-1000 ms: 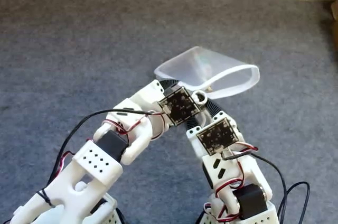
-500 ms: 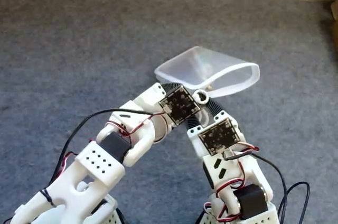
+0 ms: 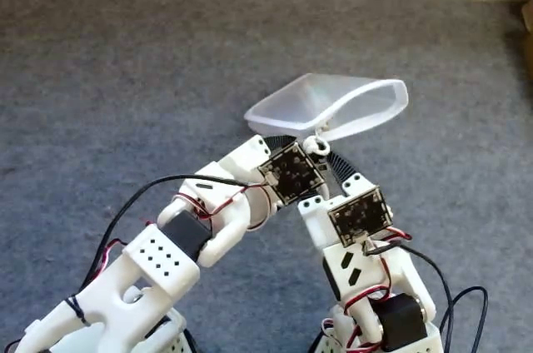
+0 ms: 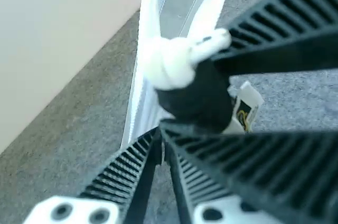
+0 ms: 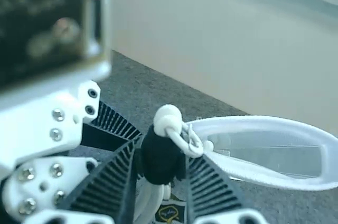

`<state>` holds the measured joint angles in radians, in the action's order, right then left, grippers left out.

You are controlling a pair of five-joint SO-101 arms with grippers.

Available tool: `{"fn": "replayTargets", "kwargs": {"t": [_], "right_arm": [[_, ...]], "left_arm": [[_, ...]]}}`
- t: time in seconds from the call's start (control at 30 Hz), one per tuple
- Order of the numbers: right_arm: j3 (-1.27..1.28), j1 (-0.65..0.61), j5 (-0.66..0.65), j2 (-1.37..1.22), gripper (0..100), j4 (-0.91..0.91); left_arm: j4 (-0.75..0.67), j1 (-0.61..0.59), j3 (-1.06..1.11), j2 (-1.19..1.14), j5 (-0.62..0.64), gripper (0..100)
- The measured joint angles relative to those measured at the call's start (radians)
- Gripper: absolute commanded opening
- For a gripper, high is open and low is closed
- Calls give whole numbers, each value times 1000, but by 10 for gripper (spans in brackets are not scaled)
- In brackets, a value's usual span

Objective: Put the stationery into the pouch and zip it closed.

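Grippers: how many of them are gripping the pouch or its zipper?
1. The left gripper is shut and empty; the right gripper is closed on the black zipper pull, right beside it.

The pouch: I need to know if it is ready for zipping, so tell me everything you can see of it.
The pouch is translucent white, its white-edged zipper mouth gaping in an oval. It is held above the grey carpet. At its near end the right gripper clamps the black zipper pull, which carries a knotted white cord; the left gripper is shut and empty beside it. A small label hangs there. Contents cannot be made out.
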<state>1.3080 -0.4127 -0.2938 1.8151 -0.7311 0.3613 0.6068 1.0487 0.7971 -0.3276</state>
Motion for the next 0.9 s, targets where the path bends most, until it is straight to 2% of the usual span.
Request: {"fn": "replayTargets", "kwargs": {"t": [0.23, 0.43, 0.67, 0.77, 0.9], "right_arm": [[0, 43, 5, -2, 5, 58], [-2, 112, 114, 0, 5, 110], [-20, 118, 135, 2, 5, 126], [-21, 118, 135, 2, 5, 126], [-21, 118, 135, 2, 5, 126]], "left_arm": [[-2, 3, 0, 0, 0, 6], [-2, -17, -2, 63, 0, 6], [170, -20, 0, 258, 0, 7], [196, -21, 29, 308, 0, 10], [196, -25, 38, 322, 0, 122]]}}
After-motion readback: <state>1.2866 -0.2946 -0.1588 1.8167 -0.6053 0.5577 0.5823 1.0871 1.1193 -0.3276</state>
